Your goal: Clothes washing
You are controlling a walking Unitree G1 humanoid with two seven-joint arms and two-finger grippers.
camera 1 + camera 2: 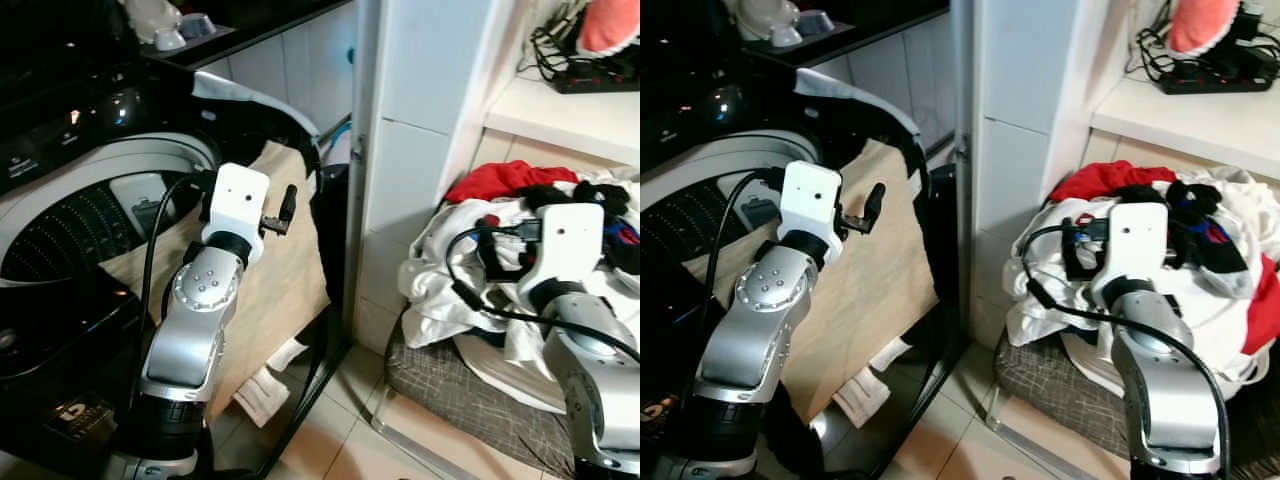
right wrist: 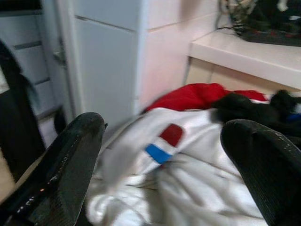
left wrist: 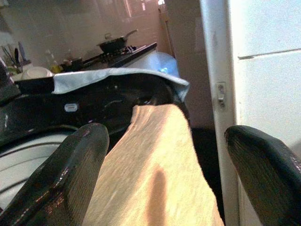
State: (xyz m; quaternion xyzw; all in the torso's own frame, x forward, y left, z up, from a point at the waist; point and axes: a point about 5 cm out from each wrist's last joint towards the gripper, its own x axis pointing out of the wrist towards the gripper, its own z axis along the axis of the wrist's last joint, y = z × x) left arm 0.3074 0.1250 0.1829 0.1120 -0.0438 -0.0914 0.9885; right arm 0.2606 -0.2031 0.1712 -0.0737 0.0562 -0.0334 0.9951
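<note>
A top-loading washing machine [image 1: 70, 225] stands at the left with its drum open. A beige cloth [image 1: 275, 270] hangs from the rim down its front. My left gripper [image 1: 283, 212] is raised over that cloth and open, with the cloth [image 3: 155, 165] showing between its empty fingers. At the right, a pile of clothes, white [image 1: 440, 270], red [image 1: 505, 180] and black [image 1: 570, 195], lies on a grey chair [image 1: 470, 390]. My right gripper [image 1: 493, 248] hovers open at the pile, facing a white garment with a red and blue patch [image 2: 162, 143].
A white tiled pillar [image 1: 420, 120] stands between the machine and the chair. Above the pile is a shelf with a power strip [image 1: 600, 75]. A dark counter with dishes [image 1: 170, 30] runs behind the machine. White paper [image 1: 265, 395] lies on the tiled floor.
</note>
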